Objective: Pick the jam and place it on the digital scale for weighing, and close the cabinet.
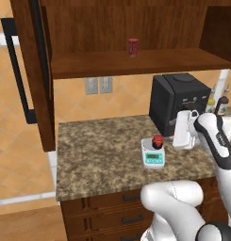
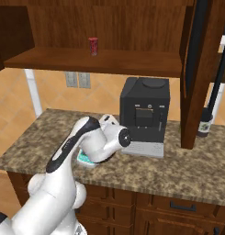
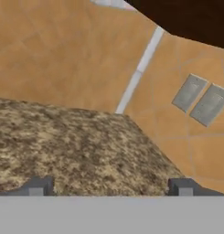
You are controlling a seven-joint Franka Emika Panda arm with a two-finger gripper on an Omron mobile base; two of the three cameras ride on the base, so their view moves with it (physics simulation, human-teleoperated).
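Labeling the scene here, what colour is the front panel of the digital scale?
Teal, on the white digital scale; clearest in the left base view.

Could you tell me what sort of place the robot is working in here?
A rendered home kitchen, most likely: a granite counter over wooden drawers, an open wall cabinet above, and a black coffee machine against the tiled wall.

I see the jam (image 1: 157, 140) sitting on the digital scale (image 1: 152, 154) on the worktop (image 1: 103, 155), the coffee machine (image 1: 176, 101) behind it, a can (image 1: 133, 47) on the cabinet (image 1: 131, 63) shelf above.
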